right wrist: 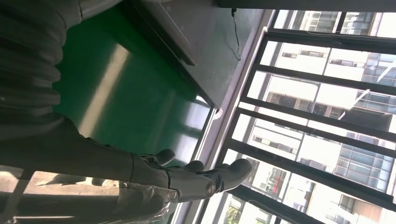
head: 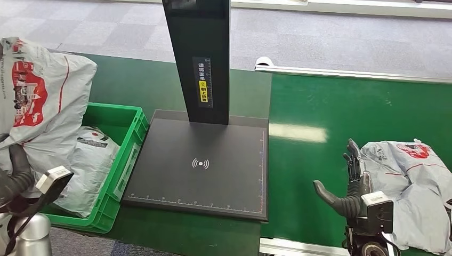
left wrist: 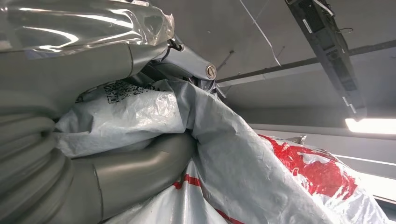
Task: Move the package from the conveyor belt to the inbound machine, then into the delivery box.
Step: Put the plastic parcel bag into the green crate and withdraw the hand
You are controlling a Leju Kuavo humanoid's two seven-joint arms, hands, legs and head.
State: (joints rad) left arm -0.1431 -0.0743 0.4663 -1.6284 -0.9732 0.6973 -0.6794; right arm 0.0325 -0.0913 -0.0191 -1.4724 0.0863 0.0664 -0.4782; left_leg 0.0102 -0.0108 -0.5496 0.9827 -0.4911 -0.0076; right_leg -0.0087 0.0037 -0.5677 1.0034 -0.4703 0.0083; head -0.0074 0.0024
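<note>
My left hand [head: 18, 178] grips a large grey package with red print [head: 37, 101], raised over the green delivery box [head: 128, 144] at the left. The left wrist view shows the thumb [left wrist: 116, 172] pressed into the crinkled grey bag [left wrist: 261, 172]. A second grey package [head: 88, 160] lies inside the box. My right hand [head: 350, 181] is open, fingers straight and thumb spread, just left of another grey package [head: 413, 186] lying on the green conveyor belt [head: 320, 160]. The right wrist view shows that hand [right wrist: 187, 179] holding nothing.
The inbound machine's black scan plate [head: 202, 165] lies bare between box and belt, with its black post [head: 200, 58] rising at the back. A metal belt rail [head: 298, 246] runs along the near edge. Grey tiled floor [head: 346, 37] lies beyond.
</note>
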